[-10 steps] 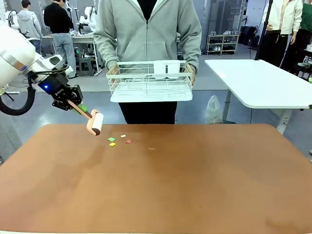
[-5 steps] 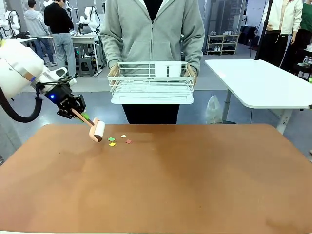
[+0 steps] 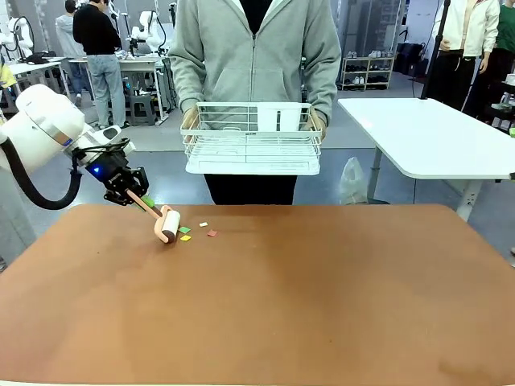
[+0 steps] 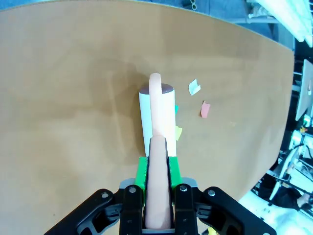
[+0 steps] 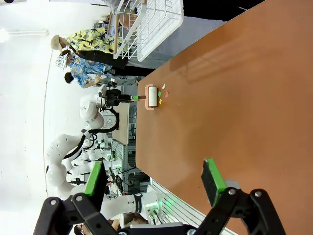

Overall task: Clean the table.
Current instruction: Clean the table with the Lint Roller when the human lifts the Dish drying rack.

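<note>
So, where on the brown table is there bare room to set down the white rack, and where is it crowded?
The table is bare across its middle, its right half and its near edge. The far-left part is crowded: the left gripper holds a lint roller there, right beside small coloured paper scraps.

Bright, even overhead light gives the matte table (image 3: 322, 305) a mild sheen and a faint, soft shadow beside the roller (image 4: 156, 112), the front view sharp, both wrist views bowed at the edges, the right wrist's background blown out white.
</note>
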Controlling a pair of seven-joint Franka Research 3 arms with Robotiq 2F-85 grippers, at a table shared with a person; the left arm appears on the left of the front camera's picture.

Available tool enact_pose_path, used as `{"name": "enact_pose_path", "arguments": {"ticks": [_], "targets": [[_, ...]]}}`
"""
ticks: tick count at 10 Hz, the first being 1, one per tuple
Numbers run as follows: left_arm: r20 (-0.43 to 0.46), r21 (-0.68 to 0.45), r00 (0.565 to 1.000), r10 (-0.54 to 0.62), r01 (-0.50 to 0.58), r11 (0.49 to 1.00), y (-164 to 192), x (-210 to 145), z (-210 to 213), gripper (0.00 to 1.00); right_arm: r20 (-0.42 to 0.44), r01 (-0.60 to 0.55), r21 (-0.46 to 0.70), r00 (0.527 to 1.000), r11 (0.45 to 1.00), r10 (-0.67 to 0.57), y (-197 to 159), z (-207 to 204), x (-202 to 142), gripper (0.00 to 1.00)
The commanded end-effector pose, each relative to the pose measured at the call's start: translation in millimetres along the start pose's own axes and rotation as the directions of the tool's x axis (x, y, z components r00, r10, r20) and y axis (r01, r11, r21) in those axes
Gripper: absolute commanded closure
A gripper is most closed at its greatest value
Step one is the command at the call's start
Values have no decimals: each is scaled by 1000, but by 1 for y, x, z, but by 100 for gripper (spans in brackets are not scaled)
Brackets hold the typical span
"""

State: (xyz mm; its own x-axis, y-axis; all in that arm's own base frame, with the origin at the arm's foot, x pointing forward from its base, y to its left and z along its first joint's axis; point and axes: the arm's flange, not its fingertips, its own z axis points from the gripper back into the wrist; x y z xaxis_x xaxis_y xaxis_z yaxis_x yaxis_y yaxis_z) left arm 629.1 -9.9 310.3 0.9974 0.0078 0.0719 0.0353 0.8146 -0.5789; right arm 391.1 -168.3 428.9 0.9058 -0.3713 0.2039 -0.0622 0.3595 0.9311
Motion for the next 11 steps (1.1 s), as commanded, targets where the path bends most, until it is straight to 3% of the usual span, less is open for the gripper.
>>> {"name": "enact_pose_path", "arguments": {"ticks": [1,4,8,11], "targets": [[-58,36,998,20,-18,999,4,12,-12,79,2,-5,10,1000,1000,5,2,1,-1,0],[-93,14,996,-1,2,1000,-10,11,-44,79,2,-5,10,1000,1000,5,2,1,-1,0],[-192,-34,981,-28,22,999,-81,21,-110,79,2,-5,10,1000,1000,5,2,1,-1,0],[-197,-38,980,28,-36,999,-120,27,-138,79,2,-5,10,1000,1000,5,2,1,-1,0]]}}
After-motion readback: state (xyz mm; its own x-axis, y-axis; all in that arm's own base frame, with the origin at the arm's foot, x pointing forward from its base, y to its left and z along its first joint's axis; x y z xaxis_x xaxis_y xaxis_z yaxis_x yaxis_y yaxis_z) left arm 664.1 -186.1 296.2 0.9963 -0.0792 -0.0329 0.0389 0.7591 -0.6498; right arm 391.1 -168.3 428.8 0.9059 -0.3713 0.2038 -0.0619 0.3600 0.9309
